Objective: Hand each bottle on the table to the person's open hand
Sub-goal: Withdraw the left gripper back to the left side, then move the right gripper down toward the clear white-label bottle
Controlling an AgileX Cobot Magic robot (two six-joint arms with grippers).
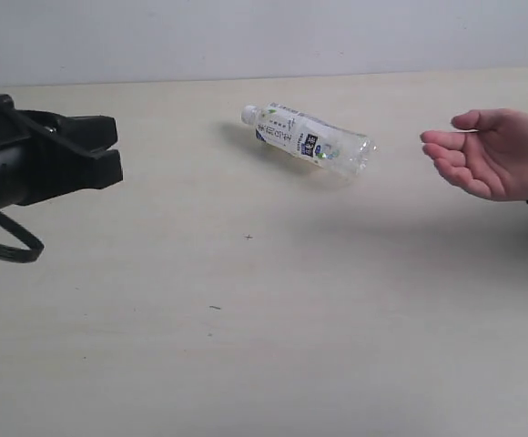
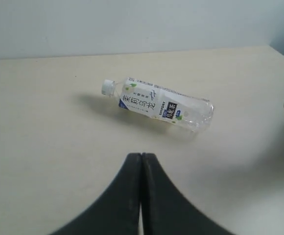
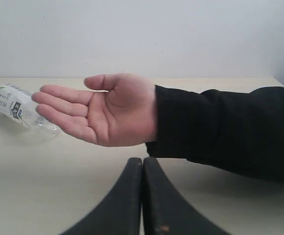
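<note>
The bottle (image 1: pixel 308 138) lies on its side on the table (image 1: pixel 246 346), a small clear one with a white cap and a white-green label carrying a dark patch. Its clear base end looks empty (whether any water sits inside I cannot tell). Past the bottle's base end, near it but not touching, the person's open hand (image 1: pixel 487 153) is held palm up with the fingers together, and a dark sleeve follows behind it. On the bottle's cap side, well apart from it, the left gripper (image 1: pixel 116 150) has its black jaws pressed flat together with nothing between them. The right gripper (image 3: pixel 142 160) is on the far side of the hand from the bottle, its jaws likewise closed tight and holding nothing.
</note>
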